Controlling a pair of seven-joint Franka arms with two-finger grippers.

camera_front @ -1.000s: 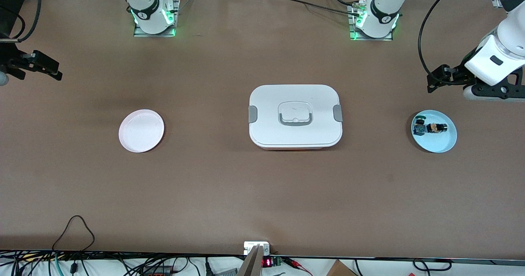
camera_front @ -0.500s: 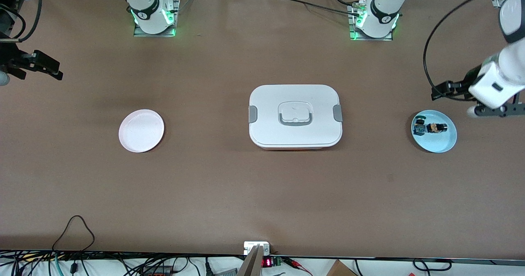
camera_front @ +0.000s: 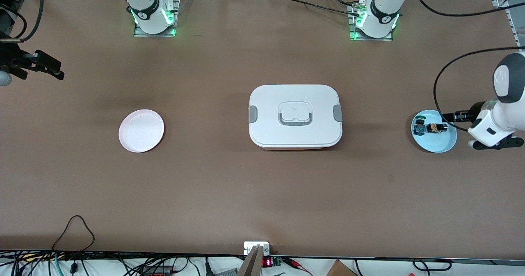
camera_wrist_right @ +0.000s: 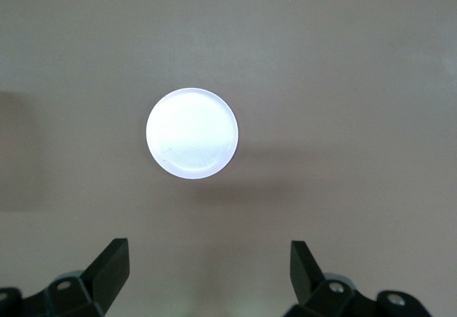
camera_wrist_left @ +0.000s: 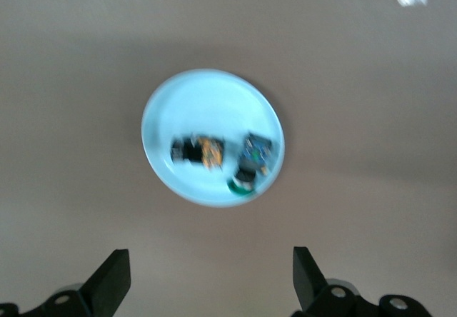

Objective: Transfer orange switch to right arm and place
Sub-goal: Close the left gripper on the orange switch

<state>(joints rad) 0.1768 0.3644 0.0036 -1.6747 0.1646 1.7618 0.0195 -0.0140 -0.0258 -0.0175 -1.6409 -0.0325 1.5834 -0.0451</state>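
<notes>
Front view, left hand [camera_wrist_left: 211, 278] lowered beside blue plate [camera_front: 445, 144], fingers spread wide, empty; orange switch [camera_front: 434, 127] unmoved

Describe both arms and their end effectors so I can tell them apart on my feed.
The left arm is white with a grey joint cap, a black cable looping to its wrist, and a black linkage-style left end effector with wedge fingertips. The right arm shows only its white base and dark hardware at the table's edge; its right end effector is black too. Both bases glow green.
</notes>
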